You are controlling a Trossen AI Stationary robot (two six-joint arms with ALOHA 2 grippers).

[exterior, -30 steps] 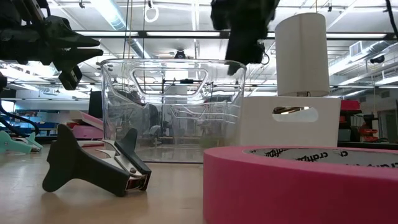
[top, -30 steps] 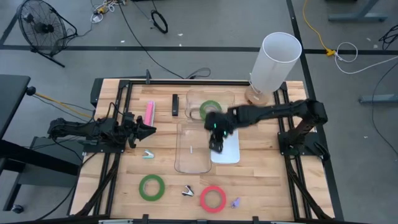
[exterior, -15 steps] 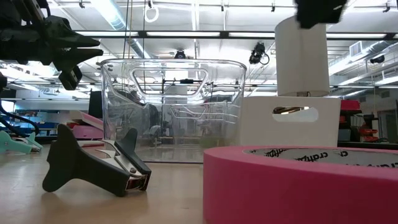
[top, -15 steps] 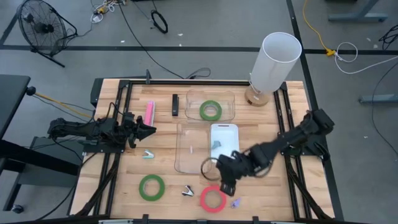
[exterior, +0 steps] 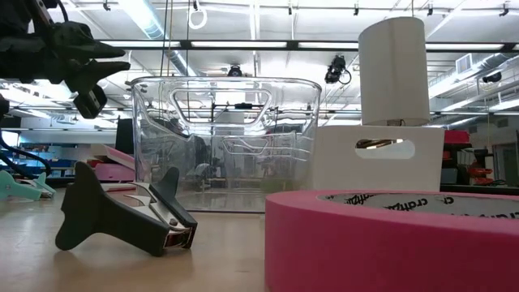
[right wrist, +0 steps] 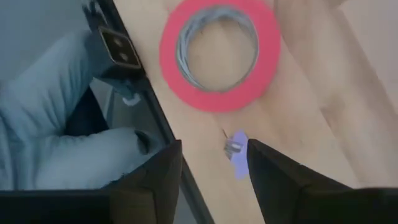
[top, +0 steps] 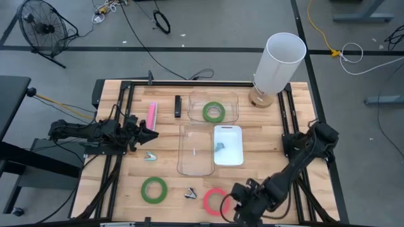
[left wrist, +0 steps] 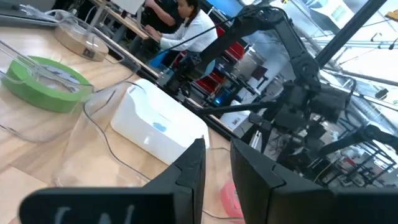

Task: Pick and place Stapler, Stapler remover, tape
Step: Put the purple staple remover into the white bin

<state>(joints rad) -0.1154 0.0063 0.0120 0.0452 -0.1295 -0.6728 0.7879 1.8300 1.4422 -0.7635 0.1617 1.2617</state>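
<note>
The red-pink tape ring (top: 214,200) lies flat near the table's near edge, and also shows in the right wrist view (right wrist: 217,56). My right gripper (top: 236,203) hangs open above the table just right of it, touching nothing. A small purple staple remover (right wrist: 236,151) lies beyond its fingers. One green tape ring (top: 154,189) lies flat at the near left. Another (top: 214,112) lies in a clear bin. A black staple remover (top: 190,193) lies left of the red ring. My left gripper (top: 151,131) waits at the left, narrowly open and empty.
A pink stapler (top: 152,113) and a black stapler (top: 178,106) lie at the far left. A teal staple remover (top: 150,156) lies near my left gripper. A large clear bin (top: 196,150) and a white tray (top: 235,151) stand mid-table. A white cylinder (top: 278,63) stands at the far right.
My right gripper has swept from above the white tray toward the table's near edge, ending beside the red-pink tape ring. A small teal thing now shows in the white tray where the gripper stood.
</note>
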